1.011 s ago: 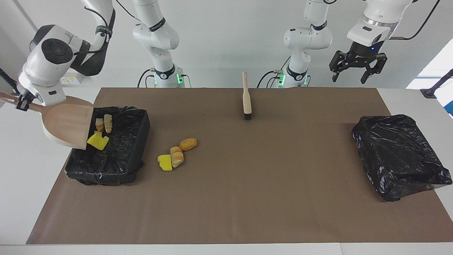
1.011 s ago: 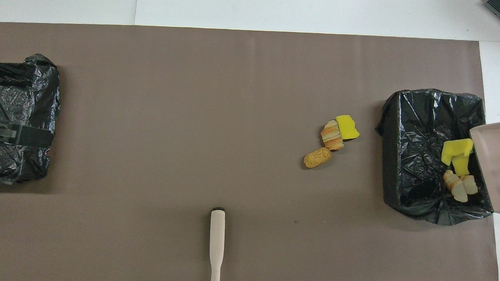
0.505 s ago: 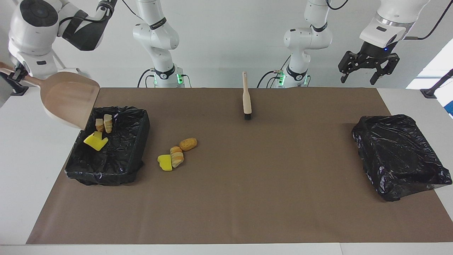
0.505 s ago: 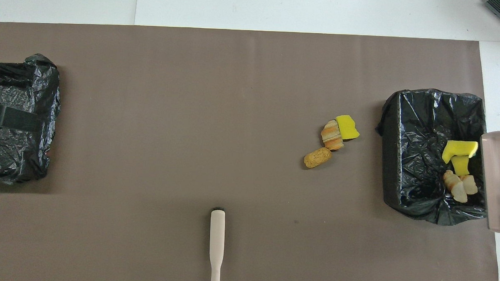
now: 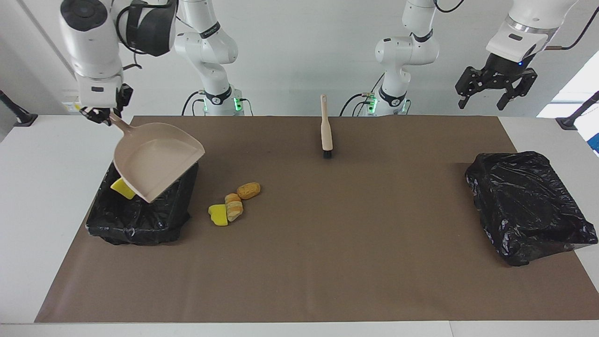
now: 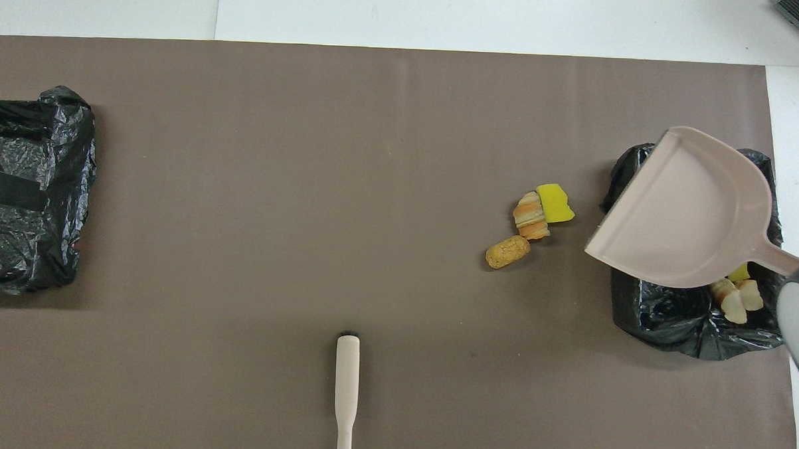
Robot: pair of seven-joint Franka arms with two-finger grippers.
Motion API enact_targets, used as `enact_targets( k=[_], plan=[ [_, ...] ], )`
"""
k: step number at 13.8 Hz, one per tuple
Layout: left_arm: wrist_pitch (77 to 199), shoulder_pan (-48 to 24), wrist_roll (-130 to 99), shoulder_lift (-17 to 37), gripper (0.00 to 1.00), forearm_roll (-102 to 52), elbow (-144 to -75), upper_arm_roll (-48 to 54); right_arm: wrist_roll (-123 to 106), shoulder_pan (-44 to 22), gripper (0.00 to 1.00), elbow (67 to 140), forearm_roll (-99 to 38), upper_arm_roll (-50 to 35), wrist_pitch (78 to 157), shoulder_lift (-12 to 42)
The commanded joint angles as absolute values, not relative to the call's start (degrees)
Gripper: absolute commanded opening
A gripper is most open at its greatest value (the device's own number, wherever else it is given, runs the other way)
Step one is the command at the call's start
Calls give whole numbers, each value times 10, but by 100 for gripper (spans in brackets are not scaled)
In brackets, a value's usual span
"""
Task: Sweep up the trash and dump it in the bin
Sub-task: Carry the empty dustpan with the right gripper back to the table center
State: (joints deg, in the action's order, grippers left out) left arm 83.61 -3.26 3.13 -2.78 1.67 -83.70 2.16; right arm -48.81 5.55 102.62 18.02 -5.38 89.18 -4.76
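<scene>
Dustpan (image 5: 157,164) emptied, hanging over the lined bin (image 5: 140,220) at the right arm's end.
Right tool (image 5: 100,113) clenches its handle; left tool (image 5: 496,88) waits released; three trash pieces (image 5: 231,203) lie beside the bin, unswept.

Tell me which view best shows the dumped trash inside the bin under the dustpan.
The overhead view: bread-like lumps and a sliver of a yellow sponge chunk show in the bin beside the dustpan. In the facing view the dustpan hides all but one yellow corner.
</scene>
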Motion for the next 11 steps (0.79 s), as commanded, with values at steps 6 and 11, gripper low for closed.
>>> enact_targets(
  k=[6,11],
  plan=[
    [823,-38,37,-34,100,27,-838,13,64,-111,0,992,-9,-51,926,52],
    [824,-30,35,-34,100,27,-838,11,311,-238,0,833,-69,-53,1000,226]
  ],
)
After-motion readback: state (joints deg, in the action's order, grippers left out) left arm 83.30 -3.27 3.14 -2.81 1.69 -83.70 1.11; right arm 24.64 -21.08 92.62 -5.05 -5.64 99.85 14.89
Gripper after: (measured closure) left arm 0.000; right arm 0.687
